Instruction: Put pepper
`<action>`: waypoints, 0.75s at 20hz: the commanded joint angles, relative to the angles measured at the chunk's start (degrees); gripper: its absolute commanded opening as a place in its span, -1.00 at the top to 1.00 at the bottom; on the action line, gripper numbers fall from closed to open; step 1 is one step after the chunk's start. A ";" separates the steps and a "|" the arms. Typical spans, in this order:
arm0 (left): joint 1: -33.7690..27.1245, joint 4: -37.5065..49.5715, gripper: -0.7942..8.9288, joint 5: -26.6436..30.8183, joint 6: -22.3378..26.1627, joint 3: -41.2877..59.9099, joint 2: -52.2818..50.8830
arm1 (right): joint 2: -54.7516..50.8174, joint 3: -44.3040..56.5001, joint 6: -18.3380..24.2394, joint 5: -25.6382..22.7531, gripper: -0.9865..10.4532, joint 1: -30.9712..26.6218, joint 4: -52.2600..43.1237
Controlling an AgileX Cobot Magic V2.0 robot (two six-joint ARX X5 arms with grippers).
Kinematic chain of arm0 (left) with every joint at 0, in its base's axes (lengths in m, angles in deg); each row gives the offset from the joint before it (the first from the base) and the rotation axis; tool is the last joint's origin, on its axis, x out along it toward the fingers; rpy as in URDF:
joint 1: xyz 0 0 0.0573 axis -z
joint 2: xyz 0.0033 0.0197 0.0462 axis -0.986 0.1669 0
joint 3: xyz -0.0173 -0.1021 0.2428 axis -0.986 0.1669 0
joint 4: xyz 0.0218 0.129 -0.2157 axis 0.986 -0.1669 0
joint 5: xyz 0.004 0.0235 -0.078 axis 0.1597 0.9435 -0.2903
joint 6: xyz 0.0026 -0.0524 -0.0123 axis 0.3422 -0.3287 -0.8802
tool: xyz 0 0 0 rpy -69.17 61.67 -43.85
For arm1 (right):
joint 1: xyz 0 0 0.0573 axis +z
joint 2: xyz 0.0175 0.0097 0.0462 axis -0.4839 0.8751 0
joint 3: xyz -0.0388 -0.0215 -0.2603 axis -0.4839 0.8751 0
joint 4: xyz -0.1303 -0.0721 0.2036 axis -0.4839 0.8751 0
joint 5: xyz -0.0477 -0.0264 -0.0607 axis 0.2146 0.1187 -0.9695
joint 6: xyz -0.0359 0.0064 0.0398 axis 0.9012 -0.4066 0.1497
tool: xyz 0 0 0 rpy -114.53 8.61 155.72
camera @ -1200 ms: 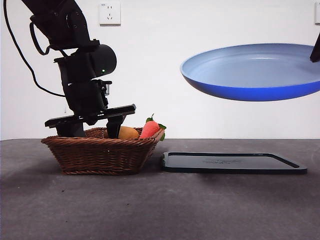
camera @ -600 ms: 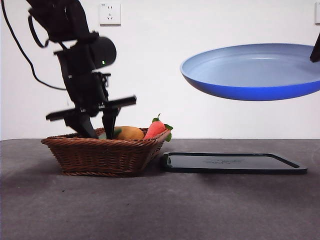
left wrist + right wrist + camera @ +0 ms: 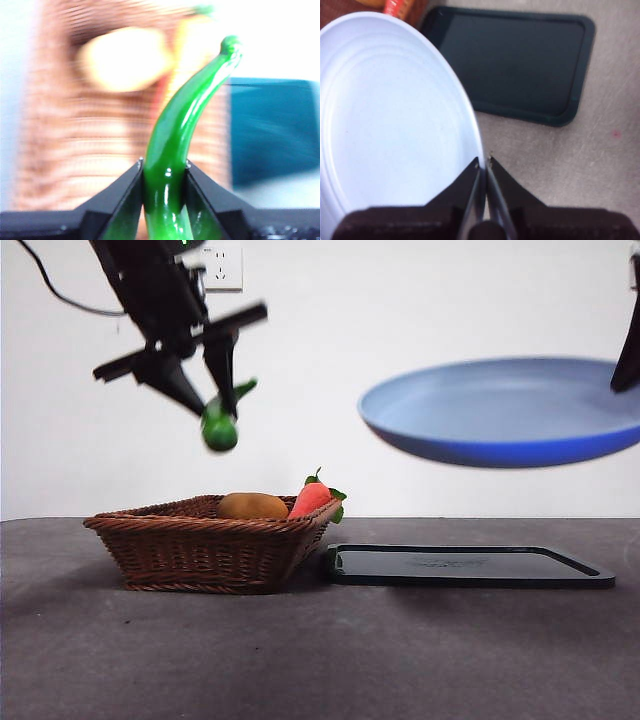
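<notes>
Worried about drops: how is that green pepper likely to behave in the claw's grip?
The pepper looks glossy, so probably slippery between the left claw's narrow fingertips. It keeps its curve while pinched near one end, suggesting it is fairly stiff. Its free end hangs unsupported above the basket, so it may pivot.

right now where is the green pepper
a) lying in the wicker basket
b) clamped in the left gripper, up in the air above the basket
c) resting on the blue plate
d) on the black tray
b: the left gripper is shut on the pepper and holds it in the air above the wicker basket, while the right gripper holds the blue plate by its rim, off to the side above the black tray.
</notes>
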 commanded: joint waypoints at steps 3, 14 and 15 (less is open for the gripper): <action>4.26 0.22 0.59 -8.39 0.50 -1.31 -2.75 | 8.20 -1.07 -5.51 4.59 0.82 0.85 -4.42; 21.09 -1.97 0.59 -0.94 13.64 -1.31 0.81 | 15.19 -1.07 -13.60 6.21 0.82 8.66 -10.80; 21.64 -2.93 0.59 0.39 14.45 -1.31 2.03 | 15.19 -1.07 -13.62 6.23 0.82 9.11 -10.82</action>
